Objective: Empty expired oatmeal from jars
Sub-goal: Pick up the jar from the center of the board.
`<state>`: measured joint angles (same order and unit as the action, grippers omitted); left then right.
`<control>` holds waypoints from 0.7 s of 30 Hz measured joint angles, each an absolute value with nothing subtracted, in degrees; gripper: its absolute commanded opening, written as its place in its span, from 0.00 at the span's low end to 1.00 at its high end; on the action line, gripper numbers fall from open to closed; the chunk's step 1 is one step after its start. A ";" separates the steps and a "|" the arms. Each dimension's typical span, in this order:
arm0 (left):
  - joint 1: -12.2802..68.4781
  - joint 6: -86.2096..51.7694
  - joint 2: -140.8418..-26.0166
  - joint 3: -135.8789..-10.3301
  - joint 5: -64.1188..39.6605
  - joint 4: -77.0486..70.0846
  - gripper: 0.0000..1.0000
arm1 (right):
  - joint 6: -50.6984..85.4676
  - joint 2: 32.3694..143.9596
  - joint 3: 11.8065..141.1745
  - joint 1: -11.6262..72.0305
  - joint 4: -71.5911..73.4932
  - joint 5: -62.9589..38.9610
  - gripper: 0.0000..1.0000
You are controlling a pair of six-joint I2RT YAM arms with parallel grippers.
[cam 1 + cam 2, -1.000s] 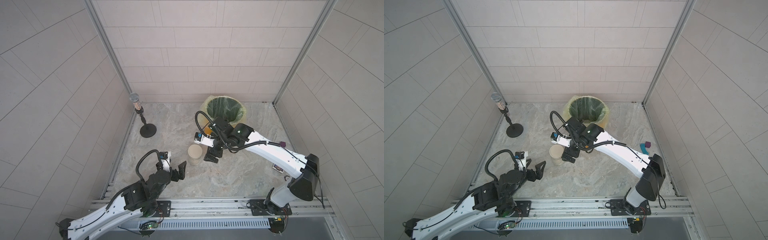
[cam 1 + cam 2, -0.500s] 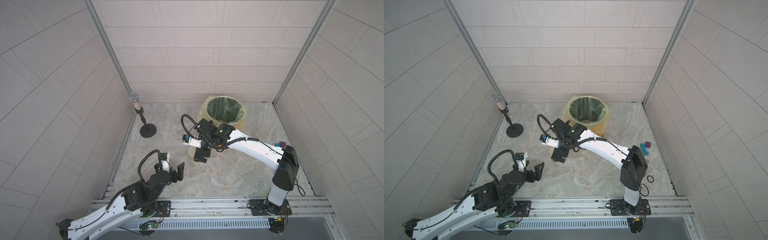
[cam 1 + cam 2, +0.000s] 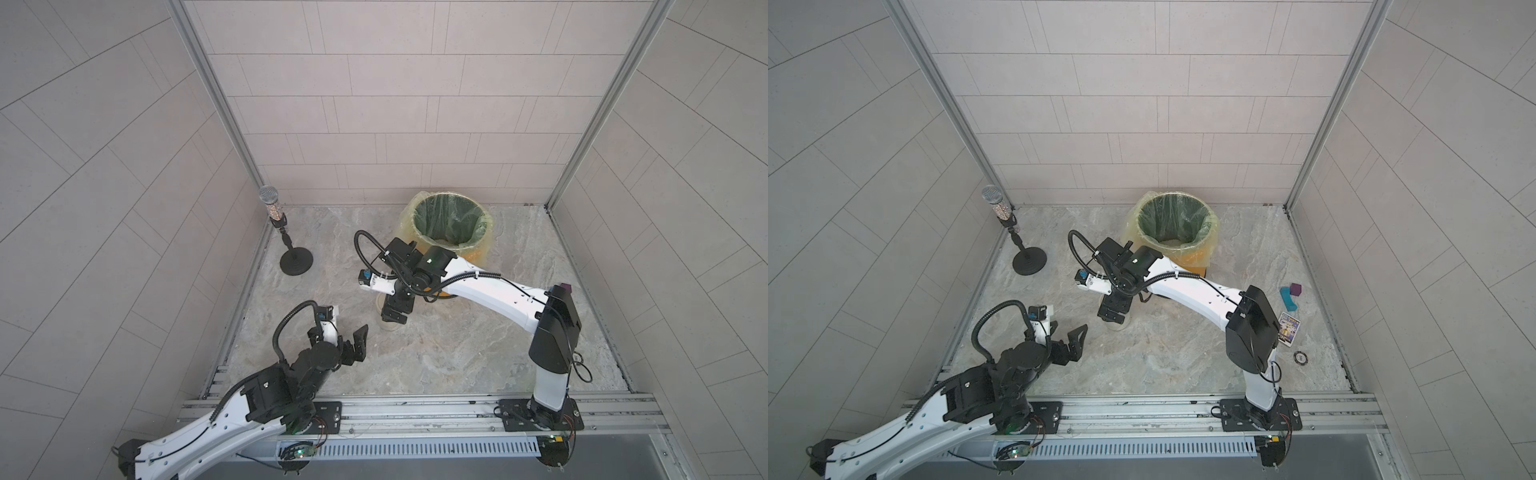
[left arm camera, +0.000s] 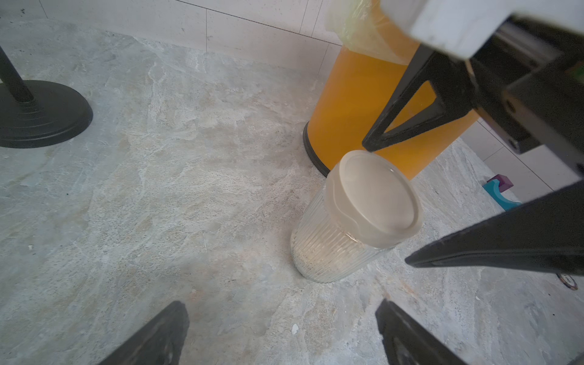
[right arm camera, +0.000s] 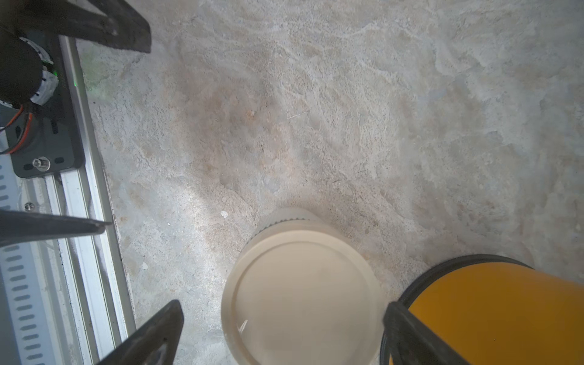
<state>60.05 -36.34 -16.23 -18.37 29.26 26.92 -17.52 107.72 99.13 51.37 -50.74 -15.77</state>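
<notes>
The left gripper point(image 4: 281, 305) is held wide, empty. Beyond, the ribbed clear glass jar point(image 4: 335, 249) (flat cream lid point(image 4: 376, 196) on) is stood upright on the marbled floor point(image 3: 436, 353), below the wide-spread right gripper point(image 5: 283, 306), just beside the orange plastic-lined bin point(image 4: 357, 110).

Robot test cell in a lab is indicated: tile-look wall panels point(image 3: 415, 124) framed by aluminium posts point(image 3: 228, 116), stone-print tabletop point(image 3: 457, 353), left arm point(image 3: 216, 424) and right arm point(image 3: 490, 291) bolted to a slotted rail point(image 3: 415, 411) along the bottom of the frame, a microphone point(image 3: 272, 203) stood at centre left.
</notes>
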 measured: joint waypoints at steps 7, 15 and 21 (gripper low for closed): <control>60.05 -36.36 -16.21 -18.37 29.23 26.92 1.00 | -17.02 109.65 99.94 51.37 -50.85 -13.74 1.00; 60.05 -36.38 -15.14 -18.31 29.23 27.05 1.00 | -16.38 110.80 101.16 51.37 -51.42 -12.78 0.95; 60.05 -36.42 -14.22 -18.28 29.26 27.42 1.00 | -15.97 110.80 101.69 51.37 -51.55 -12.64 0.91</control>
